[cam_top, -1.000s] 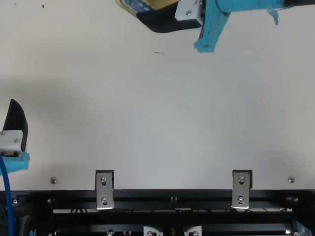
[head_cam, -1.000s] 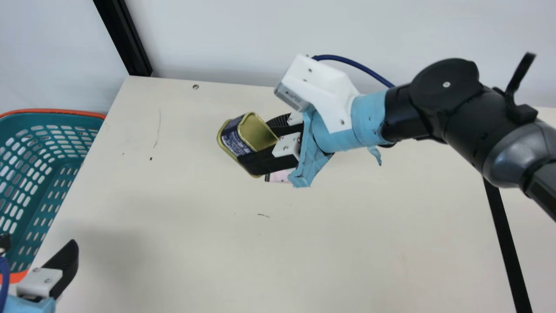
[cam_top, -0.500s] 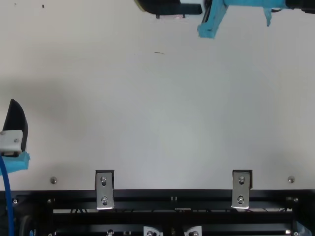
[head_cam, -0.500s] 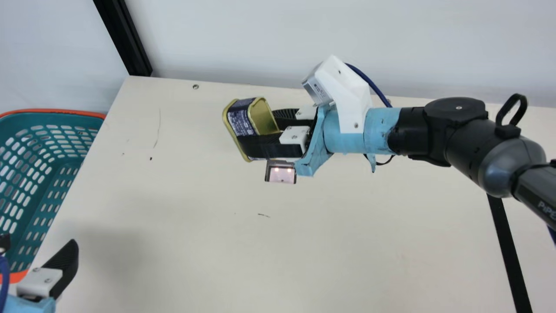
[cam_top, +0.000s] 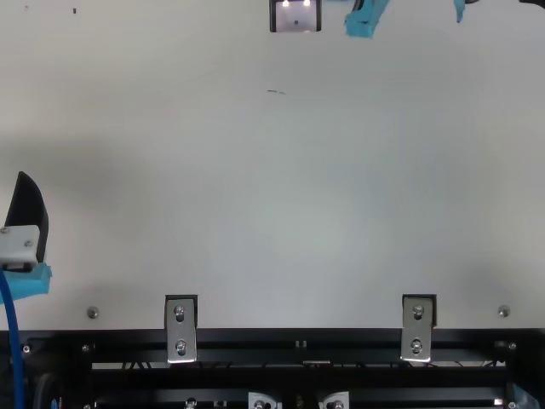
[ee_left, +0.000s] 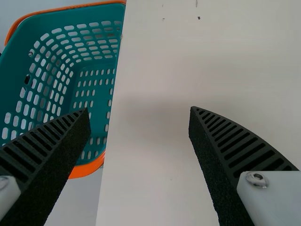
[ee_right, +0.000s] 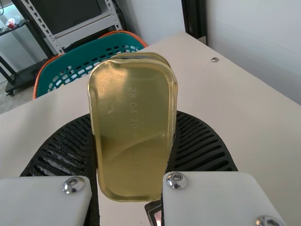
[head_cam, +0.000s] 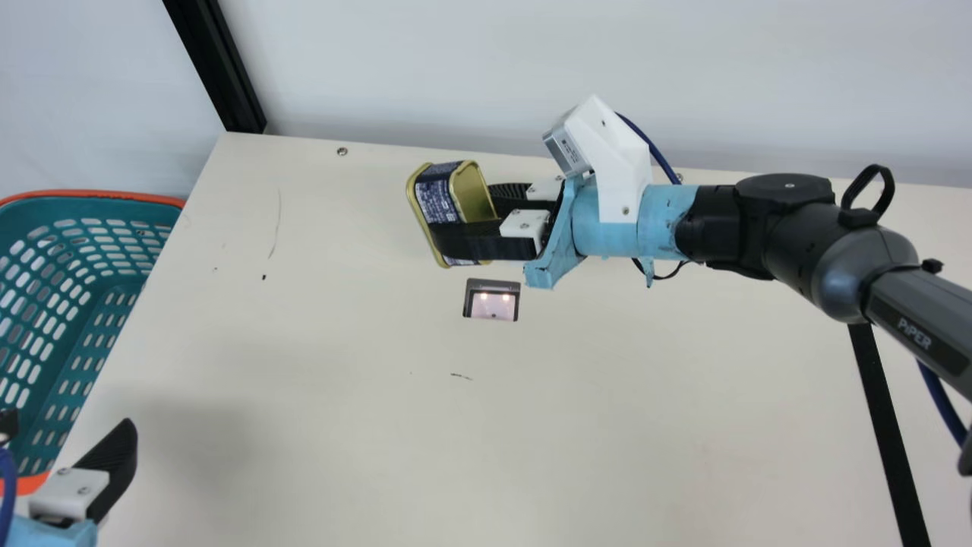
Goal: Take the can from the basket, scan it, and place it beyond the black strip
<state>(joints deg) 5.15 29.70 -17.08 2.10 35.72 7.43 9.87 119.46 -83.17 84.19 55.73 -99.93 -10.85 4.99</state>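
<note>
Can (head_cam: 437, 199): easing toward 1 o'clock, clearing scanner (head_cam: 493, 305)
Right tool (ee_right: 134, 114): gripping can
Left tool (ee_left: 139, 110): gaping wide
Scan: probably wrapping up

One each: can (head_cam: 439, 201), basket (head_cam: 99, 207), scanner (head_cam: 493, 307), black strip (head_cam: 884, 425)

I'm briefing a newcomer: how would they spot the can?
Look across the cream table to the right gripper. The can is the boxy tin with a dark blue label, clamped there. Unlike the dark-framed scanner nearby, it is gold and held.
</note>
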